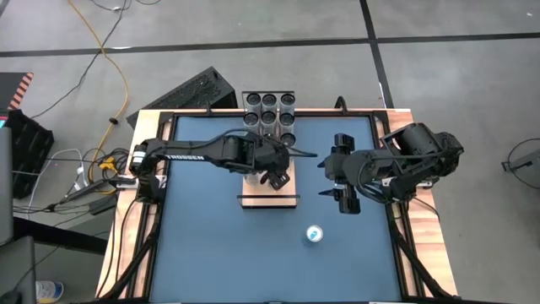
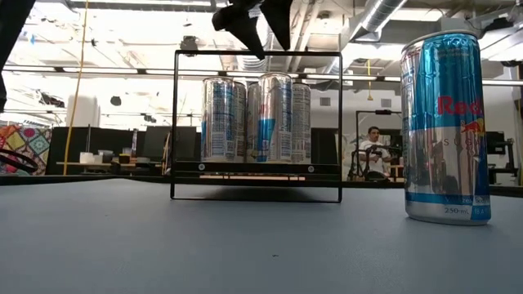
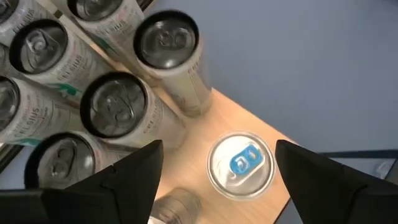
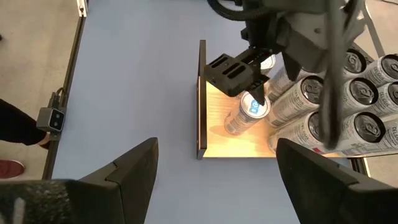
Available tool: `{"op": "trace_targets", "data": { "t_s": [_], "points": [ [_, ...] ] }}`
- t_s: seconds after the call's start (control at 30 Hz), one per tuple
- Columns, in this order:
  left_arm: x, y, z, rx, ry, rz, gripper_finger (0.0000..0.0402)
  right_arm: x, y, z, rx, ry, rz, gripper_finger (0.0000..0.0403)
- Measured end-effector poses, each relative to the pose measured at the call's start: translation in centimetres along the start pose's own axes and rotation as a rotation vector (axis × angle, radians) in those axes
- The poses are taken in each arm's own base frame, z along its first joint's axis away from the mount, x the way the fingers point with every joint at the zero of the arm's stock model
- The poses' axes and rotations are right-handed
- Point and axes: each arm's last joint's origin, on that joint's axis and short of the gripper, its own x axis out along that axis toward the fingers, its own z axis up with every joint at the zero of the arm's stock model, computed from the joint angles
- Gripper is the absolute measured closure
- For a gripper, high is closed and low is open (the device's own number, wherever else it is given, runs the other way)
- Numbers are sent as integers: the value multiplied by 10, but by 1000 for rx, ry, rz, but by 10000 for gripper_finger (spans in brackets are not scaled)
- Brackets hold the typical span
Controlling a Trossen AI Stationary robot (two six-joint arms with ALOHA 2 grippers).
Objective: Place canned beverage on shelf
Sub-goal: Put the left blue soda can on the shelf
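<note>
Blue surface (image 1: 211,253) under both arms. Left tool (image 4: 244,70) released, fingers spread above blue-topped can (image 3: 241,164) standing on shelf (image 1: 270,199) beside stocked cans (image 3: 118,106). Right tool (image 1: 346,196) released, waiting beside shelf. Another can (image 1: 314,234) well apart on surface. Best lifted straight up, clear of neighbouring cans.

Seated person (image 2: 373,140) beyond blue table (image 1: 202,245); floor cables (image 1: 110,67).
</note>
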Motion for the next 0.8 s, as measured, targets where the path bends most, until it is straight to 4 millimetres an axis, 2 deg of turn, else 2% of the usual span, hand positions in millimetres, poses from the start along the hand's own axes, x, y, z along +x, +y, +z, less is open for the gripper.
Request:
{"op": "trace_targets", "data": {
  "t_s": [0.33,0.53,0.8],
  "points": [
    [22,-25,-15,79,30,28,106,0,0,0,2,0,0,92],
    [27,-26,-14,116,35,19,106,0,0,0,2,0,0,92],
    [27,-23,-5,80,45,-83,106,0,0,0,0,1,-1,92]
  ]
}}
